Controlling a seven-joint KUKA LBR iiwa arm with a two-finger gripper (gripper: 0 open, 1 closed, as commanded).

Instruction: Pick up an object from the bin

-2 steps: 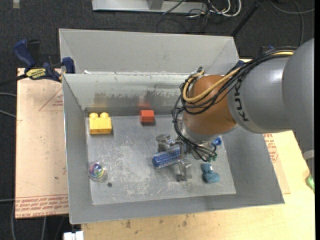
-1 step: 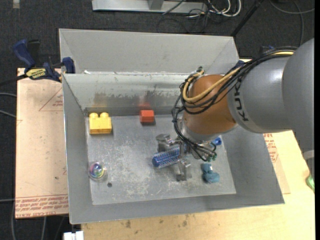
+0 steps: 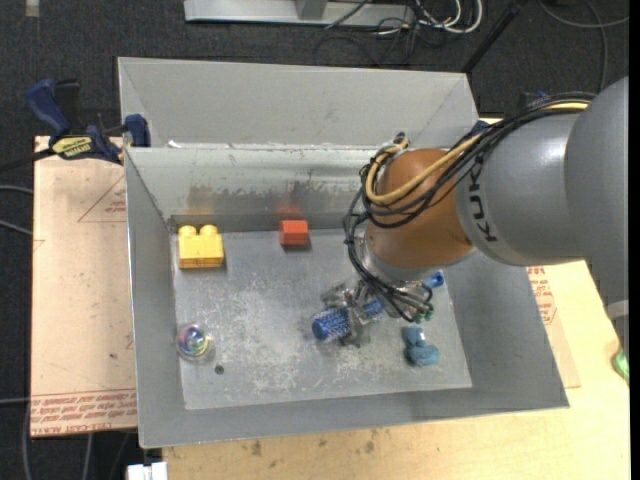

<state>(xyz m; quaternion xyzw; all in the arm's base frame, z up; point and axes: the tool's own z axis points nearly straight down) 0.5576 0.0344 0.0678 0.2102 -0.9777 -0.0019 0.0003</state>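
Background: dark floor, with cables at the upper edge of the frame.
Bin (image 3: 150, 298): grey metal, filling the middle of the frame, floor scuffed.
Arm (image 3: 540, 198): enters from the right, with an orange cover and cables at the wrist.
Gripper (image 3: 352, 318): low over the bin floor, lower middle of the frame, touching the blue ridged piece. Spread or pinching, I cannot tell.
Yellow studded block (image 3: 200, 247): left part of the floor, near the back wall.
Blue ridged piece (image 3: 328, 325): lying flat, lower middle, at the left of the gripper.
Light blue lump (image 3: 421, 349): lower right of the floor, apart from the gripper.
Orange cube (image 3: 294, 233): at the back wall, middle.
Shiny ball (image 3: 193, 341): lower left corner, alone.
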